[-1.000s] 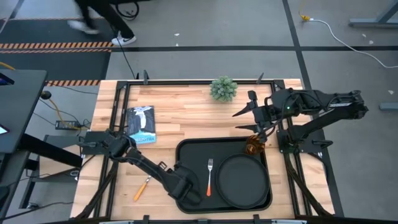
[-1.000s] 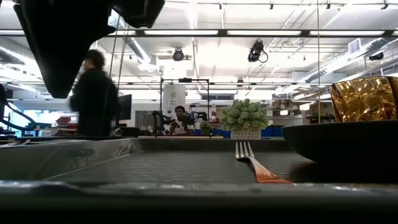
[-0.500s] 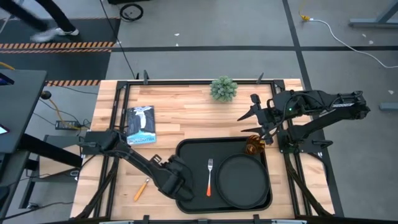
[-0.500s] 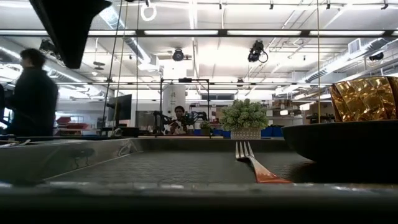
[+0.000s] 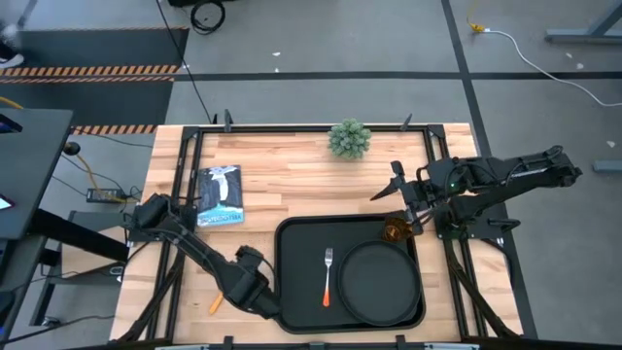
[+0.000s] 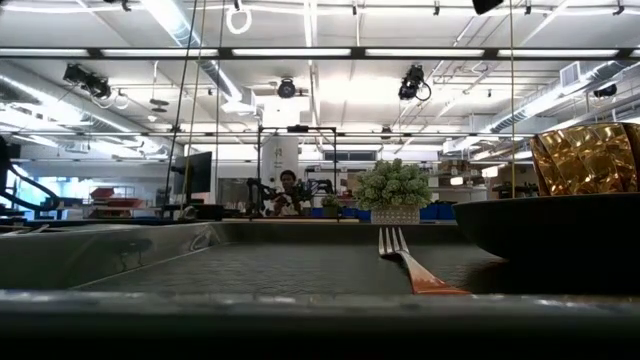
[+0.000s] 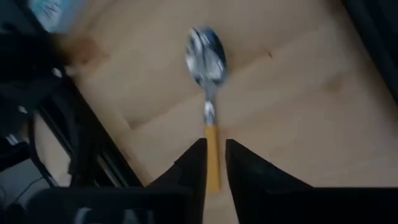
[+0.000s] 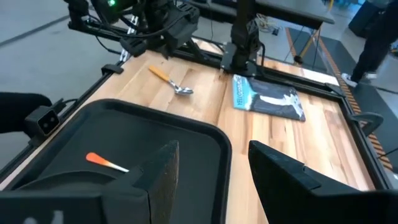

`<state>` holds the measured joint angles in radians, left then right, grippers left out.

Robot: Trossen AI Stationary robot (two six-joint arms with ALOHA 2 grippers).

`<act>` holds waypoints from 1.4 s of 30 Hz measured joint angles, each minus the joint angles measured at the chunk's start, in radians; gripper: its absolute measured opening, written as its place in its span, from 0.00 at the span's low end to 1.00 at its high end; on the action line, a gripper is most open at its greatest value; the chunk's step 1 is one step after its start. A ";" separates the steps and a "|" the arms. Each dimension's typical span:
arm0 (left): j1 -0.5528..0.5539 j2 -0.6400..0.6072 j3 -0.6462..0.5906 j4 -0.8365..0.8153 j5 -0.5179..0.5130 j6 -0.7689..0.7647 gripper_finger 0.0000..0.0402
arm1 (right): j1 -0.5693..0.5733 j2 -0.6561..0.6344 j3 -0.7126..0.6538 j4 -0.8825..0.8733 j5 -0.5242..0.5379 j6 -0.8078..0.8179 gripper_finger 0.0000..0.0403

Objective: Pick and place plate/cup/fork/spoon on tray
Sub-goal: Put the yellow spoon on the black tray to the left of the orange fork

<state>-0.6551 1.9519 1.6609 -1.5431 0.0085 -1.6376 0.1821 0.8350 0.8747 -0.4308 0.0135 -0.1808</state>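
Note:
The black tray lies at the table's near middle. On it lie the round black plate and the orange-handled fork, and the amber cup stands in its far right corner. The spoon lies flat on the wood left of the tray, and it also shows in the right wrist view. My left gripper is over the spoon's orange handle. Its fingers stand either side of the handle with a narrow gap. My right gripper is open and empty, above the table beyond the cup.
A small potted plant stands at the far edge. A blue-and-white packet lies on the wood at the far left. Bare wood lies between the packet and the tray. A dark metal frame runs around the table.
My left gripper has gone from over the tray's near left part toward the table's left edge, and now stands over the spoon. My right gripper has shifted a little toward the near edge. The fork, plate and cup have stayed in place.

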 joint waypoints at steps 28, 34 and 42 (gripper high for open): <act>-0.079 -0.294 -0.634 0.612 -0.007 -0.268 0.37 | 0.008 -0.136 -0.013 0.041 -0.015 -0.032 0.50; -0.079 -0.294 -0.718 0.739 -0.008 -0.265 0.48 | 0.008 -0.135 -0.013 0.041 -0.015 -0.021 0.50; -0.076 -0.292 -0.780 0.828 0.009 -0.262 0.44 | 0.008 -0.135 -0.013 0.040 -0.006 -0.029 0.50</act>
<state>-0.7315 1.6604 0.8806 -0.7156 0.0178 -1.8996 0.1905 0.6998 0.8619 -0.3907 0.0073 -0.2095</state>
